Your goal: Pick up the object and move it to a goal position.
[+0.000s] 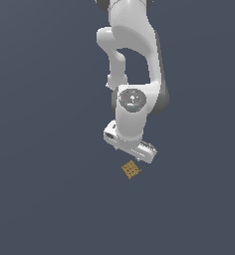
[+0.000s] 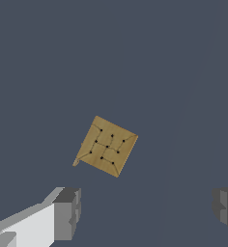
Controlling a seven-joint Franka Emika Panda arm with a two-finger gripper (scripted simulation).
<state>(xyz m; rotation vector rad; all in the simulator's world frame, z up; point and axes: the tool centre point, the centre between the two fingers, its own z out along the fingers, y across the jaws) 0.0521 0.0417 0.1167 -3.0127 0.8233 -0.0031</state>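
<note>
gripper (image 2: 145, 212) has its fingers spread wide apart and nothing between them; wrist view shows one dark-padded fingertip (image 2: 67, 212) on a white finger body and the other fingertip (image 2: 226, 208) at the opposite frame edge, with bare floor in the gap. block (image 2: 107, 145) lies flat on the dark grey floor (image 2: 183, 72), dotted face up, rotated so its corners rather than its sides point along the frame axes. in the exterior view the block (image 1: 131, 170) sits at about 6 o'clock from the hand, just beside and below it, not touching; the fingers are hidden behind the hand body in that view. from the wrist camera the block is off the line joining the fingertips, toward 11 o'clock from the gap's middle, so the fingers do not yet straddle it. handling judgement: looks like a small rigid wooden tile, thin, light, not fragile, faces probably smooth enough to slip under a weak pinch. much narrower than the finger opening, so width is no issue. best hold: pads on two opposite side edges, which calls for a wrist yaw to square the pads with the tilted sides, then centring over it and a low descent, since so little edge height is available to grip. goal position not visible in either view.
</note>
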